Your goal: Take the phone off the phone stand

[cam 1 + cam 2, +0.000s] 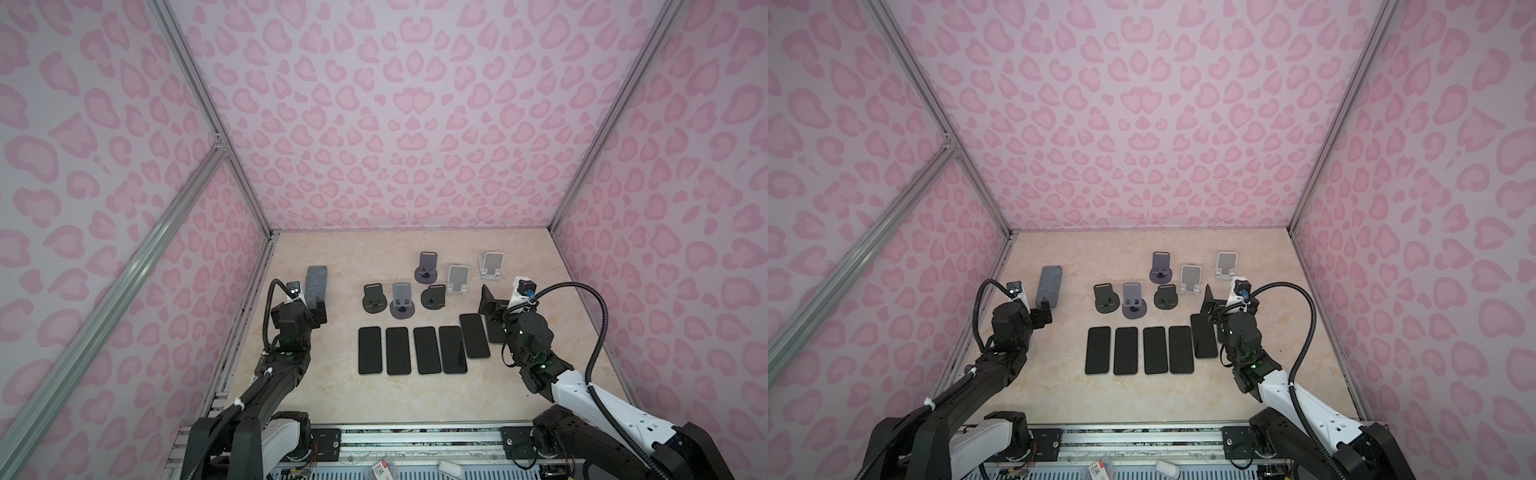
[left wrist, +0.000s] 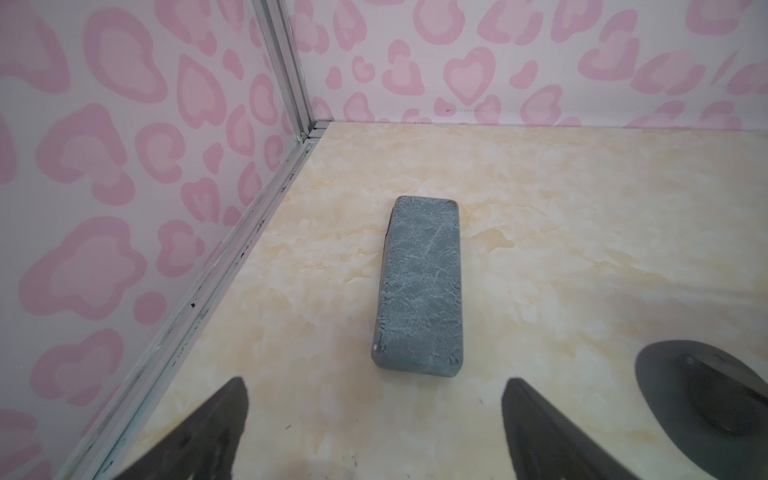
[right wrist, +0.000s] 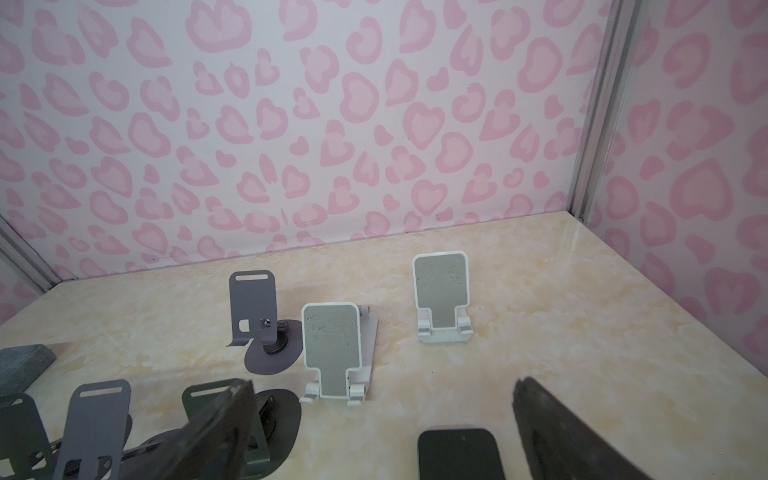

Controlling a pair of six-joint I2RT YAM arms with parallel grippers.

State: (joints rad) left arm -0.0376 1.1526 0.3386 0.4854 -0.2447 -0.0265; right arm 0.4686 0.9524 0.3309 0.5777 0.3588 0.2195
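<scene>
- Black phones (image 1: 427,350): 6 in all, every one lay flat on the table (image 1: 332,399).
- 4 sat side by side in a row mid-table. The 5th phone (image 1: 474,336) lay just right of the row, set further back and slightly angled. The 6th phone (image 1: 493,332) lay beside that, partly hidden under the right arm (image 1: 582,386).
- 6 stands stood behind the row, apart from the phones: 2 white stands (image 1: 458,279) back right, 2 grey stands (image 1: 402,301) and 2 black stands (image 1: 375,298) nearer the middle. All backrests were in plain view.
- Released and empty: left gripper (image 2: 374,388), fingers spread wide, low near the table's left edge. Grey block (image 2: 419,286) lay flat just ahead of it, clear of both fingers.
- Released and empty too: right gripper (image 3: 384,384), fingers spread wide, above the far end of the 6th phone. Right wrist view showed that phone end between the fingers, nearer 1 of them, with table showing on both sides.
- Pink-spotted walls (image 1: 374,124) enclosed the table.
</scene>
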